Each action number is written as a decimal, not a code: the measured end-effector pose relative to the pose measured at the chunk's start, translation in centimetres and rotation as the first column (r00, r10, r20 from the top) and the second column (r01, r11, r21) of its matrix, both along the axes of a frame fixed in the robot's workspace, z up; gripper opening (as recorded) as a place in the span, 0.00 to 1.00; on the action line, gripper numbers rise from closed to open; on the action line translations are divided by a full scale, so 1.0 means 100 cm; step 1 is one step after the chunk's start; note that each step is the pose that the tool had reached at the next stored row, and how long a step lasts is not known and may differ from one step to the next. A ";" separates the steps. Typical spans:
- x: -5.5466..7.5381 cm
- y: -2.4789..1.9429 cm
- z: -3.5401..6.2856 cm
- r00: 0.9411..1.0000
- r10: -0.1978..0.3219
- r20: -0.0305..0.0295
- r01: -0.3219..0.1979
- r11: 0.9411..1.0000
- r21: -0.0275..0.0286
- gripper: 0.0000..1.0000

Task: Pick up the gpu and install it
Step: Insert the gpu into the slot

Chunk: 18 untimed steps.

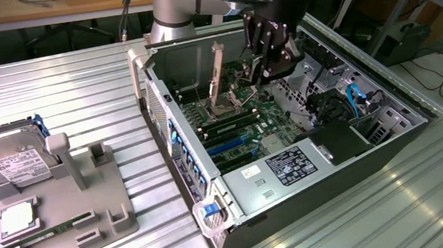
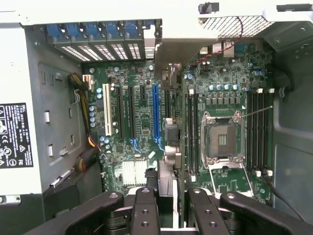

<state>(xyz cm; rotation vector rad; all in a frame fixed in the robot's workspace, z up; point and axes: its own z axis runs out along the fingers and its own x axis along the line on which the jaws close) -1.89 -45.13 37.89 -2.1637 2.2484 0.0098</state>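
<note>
My gripper point(image 2: 168, 195) hangs over the open computer case point(image 1: 290, 172), shut on the gpu point(image 2: 167, 177). In the wrist view the gpu shows edge-on as a thin card between the two black fingers point(image 2: 145, 208). It runs over the motherboard point(image 2: 142, 98) beside the long blue slot point(image 2: 155, 112), held above the board and apart from it. From the exterior view, the gripper point(image 1: 267, 51) reaches down into the case from above, and the gpu point(image 1: 281, 64) is the thin card between its fingers.
An open processor socket point(image 2: 221, 142) and memory slots point(image 2: 258, 132) lie beside the card. Outside the case, on the exterior view's left, a grey tray point(image 1: 93, 213) carries a silver hard drive point(image 1: 12, 157) and a green memory stick point(image 1: 46, 232). Cables point(image 1: 354, 97) fill the case's far side.
</note>
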 end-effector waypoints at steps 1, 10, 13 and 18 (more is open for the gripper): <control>-0.001 -0.0016 -0.0012 1.000 0.000 0.000 0.000 1.000 0.004 0.28; -0.003 -0.0029 -0.0147 0.999 0.035 0.001 -0.035 0.999 -0.003 0.28; -0.004 -0.0025 -0.0206 0.999 0.050 0.001 -0.050 0.999 -0.002 0.28; -0.008 -0.0004 -0.0297 0.999 0.042 0.001 -0.042 0.999 -0.002 0.28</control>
